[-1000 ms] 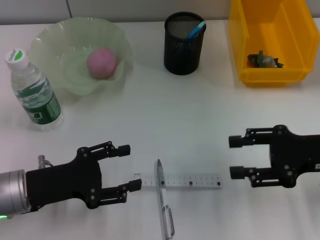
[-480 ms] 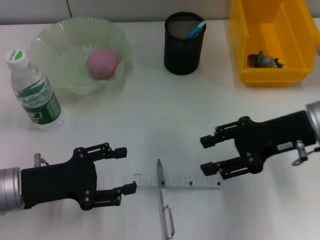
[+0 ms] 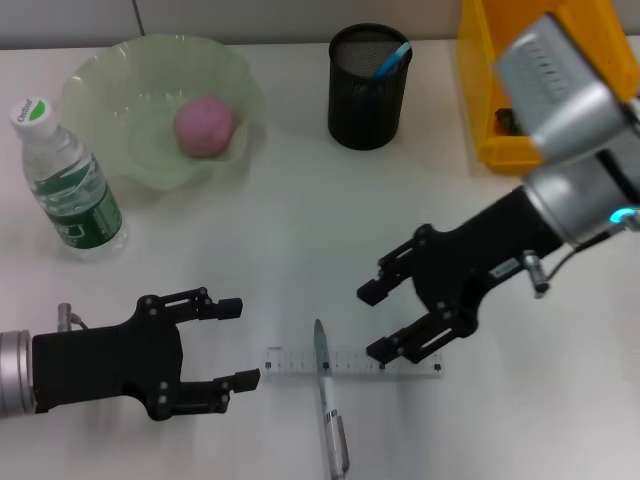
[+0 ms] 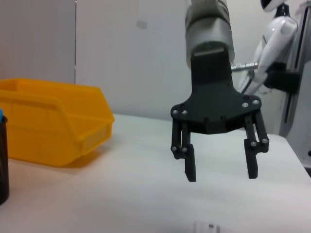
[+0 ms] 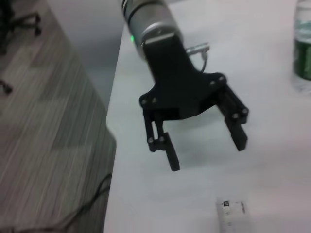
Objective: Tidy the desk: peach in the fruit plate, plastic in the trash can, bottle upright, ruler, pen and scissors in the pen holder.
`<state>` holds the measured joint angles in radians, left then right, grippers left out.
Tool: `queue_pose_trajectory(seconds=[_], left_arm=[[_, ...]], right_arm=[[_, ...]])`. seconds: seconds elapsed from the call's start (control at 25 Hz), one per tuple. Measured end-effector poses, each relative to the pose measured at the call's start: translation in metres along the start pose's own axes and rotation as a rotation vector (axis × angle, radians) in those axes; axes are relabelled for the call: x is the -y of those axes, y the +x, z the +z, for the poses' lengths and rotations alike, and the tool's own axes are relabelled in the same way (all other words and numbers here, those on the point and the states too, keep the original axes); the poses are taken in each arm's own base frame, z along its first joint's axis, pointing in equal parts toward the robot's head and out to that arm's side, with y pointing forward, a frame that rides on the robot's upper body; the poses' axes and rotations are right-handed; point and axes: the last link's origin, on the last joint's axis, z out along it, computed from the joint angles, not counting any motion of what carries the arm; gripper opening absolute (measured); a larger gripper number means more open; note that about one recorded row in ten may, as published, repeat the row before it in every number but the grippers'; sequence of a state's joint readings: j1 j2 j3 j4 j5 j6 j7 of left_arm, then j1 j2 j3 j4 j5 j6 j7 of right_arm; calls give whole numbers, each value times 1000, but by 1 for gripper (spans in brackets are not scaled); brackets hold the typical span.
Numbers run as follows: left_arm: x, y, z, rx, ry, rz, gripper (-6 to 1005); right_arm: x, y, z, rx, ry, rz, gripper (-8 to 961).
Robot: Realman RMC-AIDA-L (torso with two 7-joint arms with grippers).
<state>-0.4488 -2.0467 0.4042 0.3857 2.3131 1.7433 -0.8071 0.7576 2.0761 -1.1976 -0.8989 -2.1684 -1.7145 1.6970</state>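
On the desk, ruler (image 3: 352, 362) lengthwise left-right, pen (image 3: 330, 410) crossing it.

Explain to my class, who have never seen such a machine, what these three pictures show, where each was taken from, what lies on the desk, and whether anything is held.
This is a two-armed robot tidying a white desk. The big picture looks down from its head; the other two come from cameras on its wrists, each seeing the opposite arm's claw. The left gripper and the right gripper are both open and hold nothing. Between them lie a clear ruler and a silver pen crossing it. Further back stand a water bottle, upright, a green fruit plate with a pink peach in it, a black mesh pen holder with something blue inside, and a yellow bin.
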Motion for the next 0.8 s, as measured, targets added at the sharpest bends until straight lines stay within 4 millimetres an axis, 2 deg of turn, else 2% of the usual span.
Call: queue_pose_trajectory(seconds=[0.24, 0.36, 0.52, 0.8], left_arm=[[2, 0, -2, 29, -17, -9, 784], [3, 0, -2, 32, -15, -8, 784], [3, 0, -4, 37, -12, -7, 784], [2, -1, -4, 37, -11, -8, 784]], right_arm=[[0, -25, 29, -163, -3, -116, 665], [-1, -30, 36, -189, -2, -145, 664], [-5, -43, 57, -240, 11, -216, 664], [-9, -53, 75, -275, 31, -252, 664]])
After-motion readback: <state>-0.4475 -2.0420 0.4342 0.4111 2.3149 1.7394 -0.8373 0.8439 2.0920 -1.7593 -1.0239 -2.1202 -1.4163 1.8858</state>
